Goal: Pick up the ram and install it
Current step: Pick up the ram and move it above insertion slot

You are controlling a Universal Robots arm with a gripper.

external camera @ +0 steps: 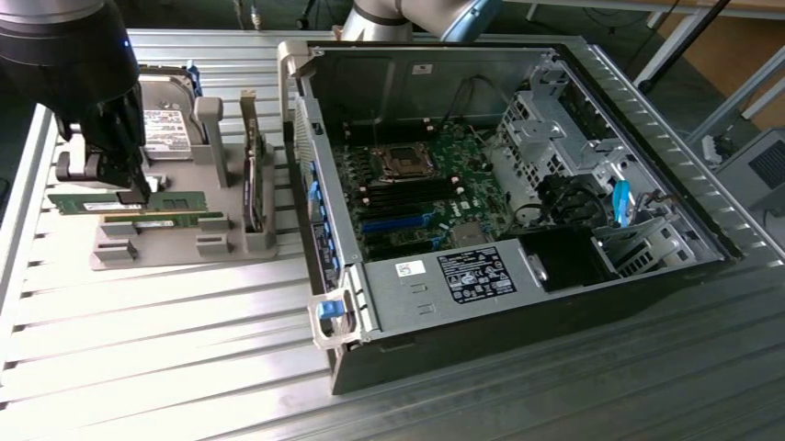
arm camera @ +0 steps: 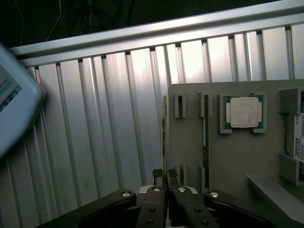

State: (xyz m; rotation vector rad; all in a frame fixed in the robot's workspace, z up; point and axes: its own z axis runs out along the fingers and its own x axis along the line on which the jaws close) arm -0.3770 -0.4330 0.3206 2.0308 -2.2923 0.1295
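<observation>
Ram (external camera: 98, 202) hangs in the air above grey holder, long axis across exterior view, pinched on its thin edge by my nearly closed gripper (external camera: 130, 191). Second ram stick (external camera: 178, 221) lower, in holder. Upright expansion card (external camera: 252, 175) and case wall (external camera: 298, 101) stand between it and motherboard (external camera: 424, 179), exterior view's right.

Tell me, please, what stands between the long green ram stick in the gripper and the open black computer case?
In the exterior view, an upright expansion card in the grey holder separates ram and case.
</observation>
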